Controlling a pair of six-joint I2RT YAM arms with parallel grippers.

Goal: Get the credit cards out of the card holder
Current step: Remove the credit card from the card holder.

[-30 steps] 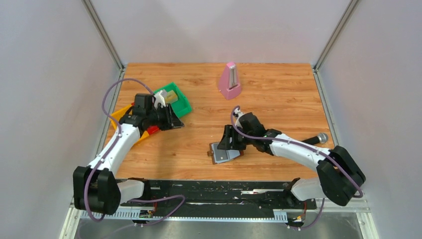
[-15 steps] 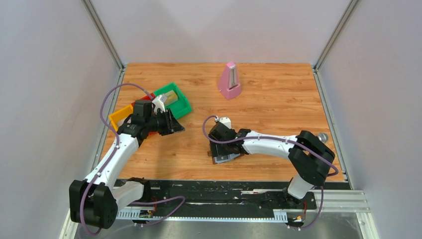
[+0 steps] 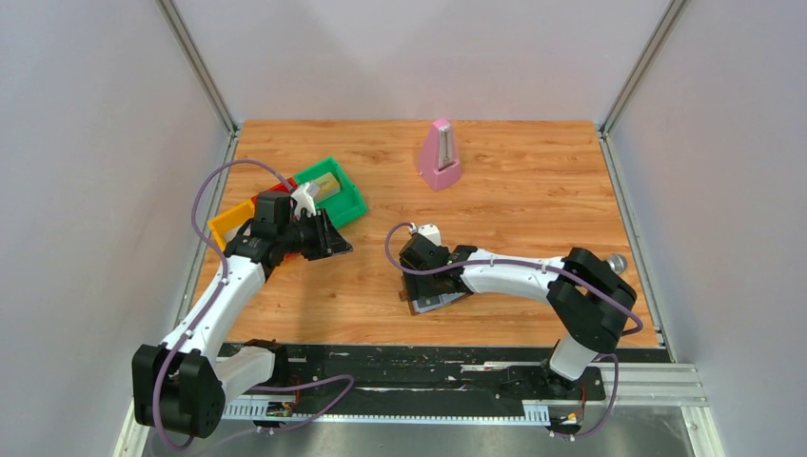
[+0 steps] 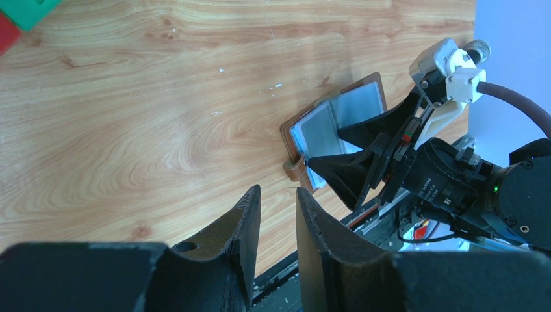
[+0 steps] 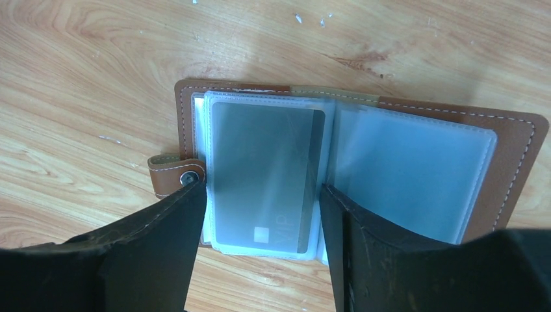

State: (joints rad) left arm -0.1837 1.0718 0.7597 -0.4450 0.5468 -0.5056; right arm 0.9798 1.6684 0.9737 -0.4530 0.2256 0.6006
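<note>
The card holder (image 3: 438, 301) lies open on the wooden table, brown rim (image 5: 513, 130), grey-blue sleeves, clasp tab (image 5: 170, 175) at its left. A grey-silver credit card (image 5: 266, 162) sits inside the left clear sleeve. My right gripper (image 5: 263, 192) is open just above the holder, one finger on each side of that sleeve, and holds nothing. It also shows in the top view (image 3: 425, 276). A gold-tan card (image 3: 324, 183) lies in the green tray (image 3: 354, 202). My left gripper (image 3: 333, 240) hovers beside that tray, jaws a narrow gap apart and empty (image 4: 278, 190).
A yellow tray (image 3: 228, 224) and a red tray (image 3: 261, 199) sit next to the green one at the left. A pink metronome (image 3: 439, 155) stands at the back. A microphone (image 3: 614, 264) lies near the right edge.
My right gripper has come down and turned over the open card holder, its elbow swinging left. My left gripper has barely moved.
</note>
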